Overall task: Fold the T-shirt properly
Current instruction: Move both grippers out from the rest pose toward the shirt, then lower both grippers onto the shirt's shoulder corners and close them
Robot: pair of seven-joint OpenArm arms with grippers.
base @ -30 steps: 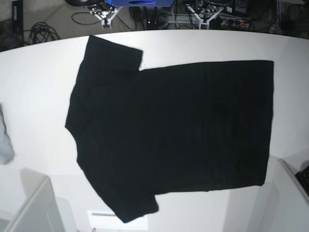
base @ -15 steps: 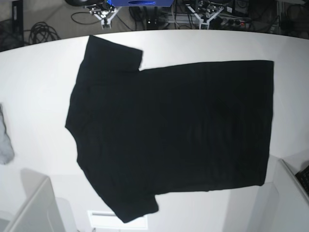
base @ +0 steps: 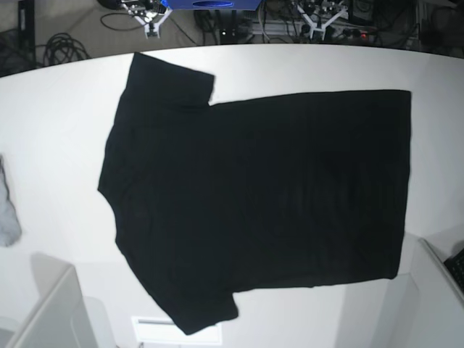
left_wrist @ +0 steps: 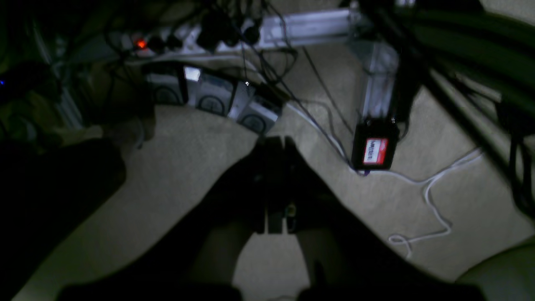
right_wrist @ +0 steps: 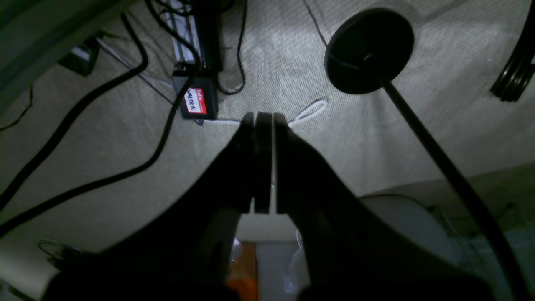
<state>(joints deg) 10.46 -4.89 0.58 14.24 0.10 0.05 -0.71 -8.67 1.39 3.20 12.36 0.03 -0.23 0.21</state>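
Item 1, the T-shirt (base: pixel 254 196): you have one large black short-sleeved shirt, plain side up, spread flat and unfolded across the middle of the white table (base: pixel 58 130). In the base view its collar end points to that view's left, its straight hem runs down that view's right side, one sleeve reaches toward the far edge of the table and the other toward the near edge. No gripper touches it.

Item 2, left gripper (left_wrist: pixel 276 144): your left wrist view shows its two dark fingers pressed together at the tips, nothing between them. It hangs over carpeted floor (left_wrist: pixel 200 167), away from the table, above a white cord (left_wrist: pixel 430 196) and a black box with a red label (left_wrist: pixel 375 149). A power strip with a lit red switch (left_wrist: pixel 141 43) lies further back.

Item 3, right gripper (right_wrist: pixel 263 119): your right wrist view shows its fingers closed flat against each other and empty. It also hangs over the floor, near the same red-labelled black box (right_wrist: pixel 196 100), black cables (right_wrist: pixel 125 75) and a round black stand base (right_wrist: pixel 370 50).

Item 4, small grey cloth (base: pixel 7 210): it lies at the table's edge on the base view's left, well apart from the shirt.
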